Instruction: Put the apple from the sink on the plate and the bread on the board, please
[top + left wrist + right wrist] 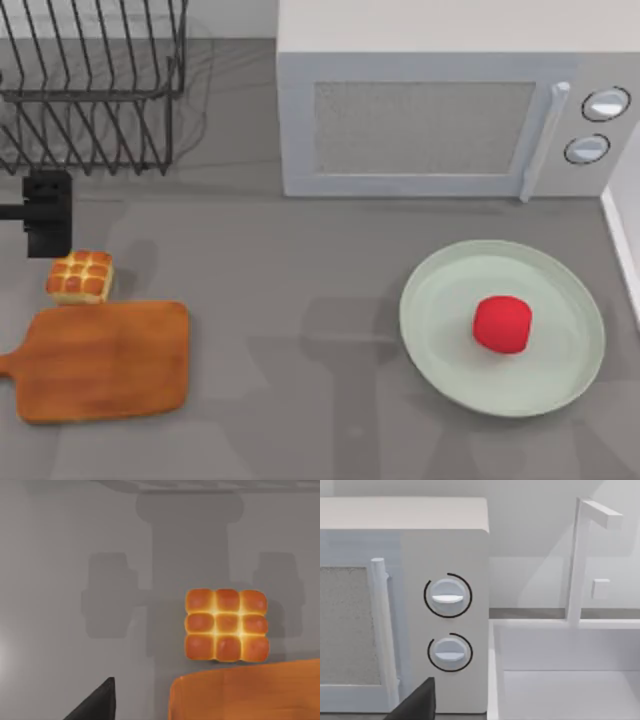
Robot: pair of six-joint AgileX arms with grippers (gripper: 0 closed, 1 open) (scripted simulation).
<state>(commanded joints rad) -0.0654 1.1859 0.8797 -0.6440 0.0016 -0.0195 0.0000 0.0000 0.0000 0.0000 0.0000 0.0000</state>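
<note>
Apple on the plate, bread on the tabletop beside the board

The microwave (455, 100) stands along the tabletop's far edge with the dish rack (92, 85) in the far left corner; the plate (570, 375) lies toward the right edge with the apple (502, 323) resting near its middle; the board (100, 360) lies flat at the left edge, and the bread (80, 277) sits on the bare tabletop just beyond the board's far edge; the left gripper (48, 213) hangs just beyond the bread, and whether its fingers are open or closed I cannot tell; the right wrist view faces the microwave's dials (448, 597) and the sink (570, 680)
</note>
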